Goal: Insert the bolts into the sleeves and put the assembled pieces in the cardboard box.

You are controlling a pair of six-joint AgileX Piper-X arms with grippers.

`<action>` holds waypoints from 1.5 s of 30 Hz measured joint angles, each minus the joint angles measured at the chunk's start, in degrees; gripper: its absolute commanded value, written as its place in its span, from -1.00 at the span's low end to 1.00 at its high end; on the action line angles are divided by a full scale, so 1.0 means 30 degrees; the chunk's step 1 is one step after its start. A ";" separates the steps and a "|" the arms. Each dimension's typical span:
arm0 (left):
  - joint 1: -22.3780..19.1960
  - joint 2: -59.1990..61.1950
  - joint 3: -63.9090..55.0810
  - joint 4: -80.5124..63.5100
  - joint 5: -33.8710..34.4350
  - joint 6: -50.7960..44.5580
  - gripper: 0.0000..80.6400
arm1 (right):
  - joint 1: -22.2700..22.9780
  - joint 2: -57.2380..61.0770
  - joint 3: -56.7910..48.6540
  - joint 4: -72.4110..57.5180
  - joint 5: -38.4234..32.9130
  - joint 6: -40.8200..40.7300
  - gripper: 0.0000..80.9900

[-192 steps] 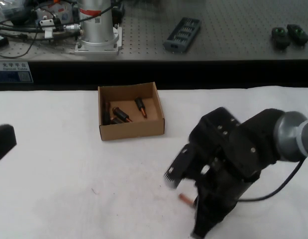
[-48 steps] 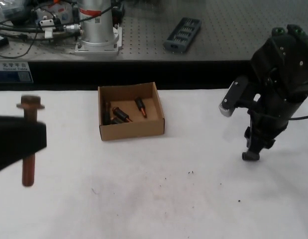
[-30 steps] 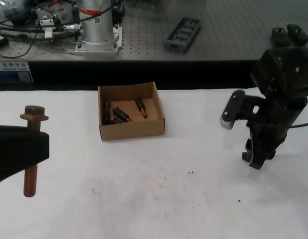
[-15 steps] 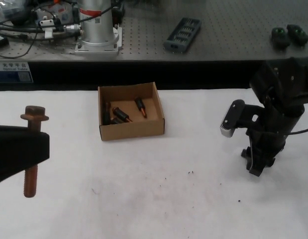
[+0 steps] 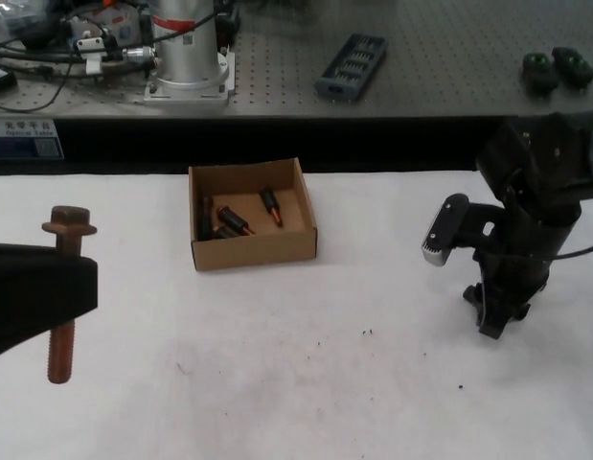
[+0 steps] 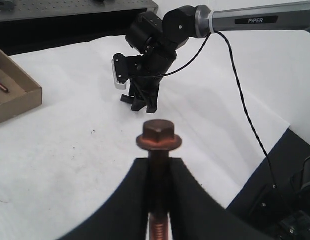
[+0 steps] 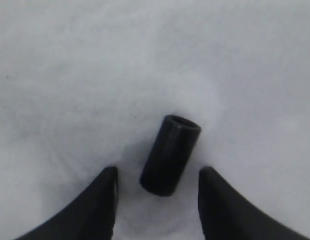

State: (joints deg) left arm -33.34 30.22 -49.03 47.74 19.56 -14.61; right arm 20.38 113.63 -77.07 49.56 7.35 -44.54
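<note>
A copper bolt (image 5: 58, 355) stands upright, head up, with my left gripper (image 5: 47, 292) shut on its shank above the white cloth at the near left. In the left wrist view the bolt (image 6: 158, 141) rises between the shut fingers (image 6: 134, 200). A black sleeve (image 7: 171, 155) lies on its side on the cloth, between the open fingers of my right gripper (image 7: 159, 175), which do not touch it. In the high view my right gripper (image 5: 494, 314) points down at the cloth on the right. The cardboard box (image 5: 250, 252) at the back centre holds several assembled pieces.
Beyond the cloth's far edge runs a dark perforated bench with a metal post base (image 5: 186, 62), a black slotted holder (image 5: 352, 62), black knobs (image 5: 558, 67) and cables. The right arm's cable (image 6: 245, 115) trails over the cloth.
My right arm left the near centre for the right side and came down over the sleeve. My left gripper came into view holding the bolt, then drifted slightly right and down.
</note>
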 measured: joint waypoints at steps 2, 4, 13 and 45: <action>0.0000 0.0000 0.0000 0.0000 0.0000 0.0000 -1.00 | 0.0000 -0.0005 -0.0306 0.0152 0.0119 0.0352 -0.09; 0.0000 0.0000 0.0000 0.0000 0.0000 0.0000 -1.00 | 0.0000 -0.0005 -0.0943 0.0398 0.0235 0.1073 -0.09; 0.0000 0.0000 0.0000 0.0000 0.0000 0.0000 -1.00 | 0.0000 -0.0331 -0.2375 0.0496 -0.2448 0.4457 -0.09; 0.0000 0.0000 0.0000 0.0000 0.1135 -0.0570 -1.00 | 0.0368 0.0874 -0.2363 0.1821 -0.2088 0.3991 -0.09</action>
State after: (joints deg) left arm -33.34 30.22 -49.03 47.74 22.97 -16.31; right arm 21.49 116.25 -84.16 55.03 1.08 -32.57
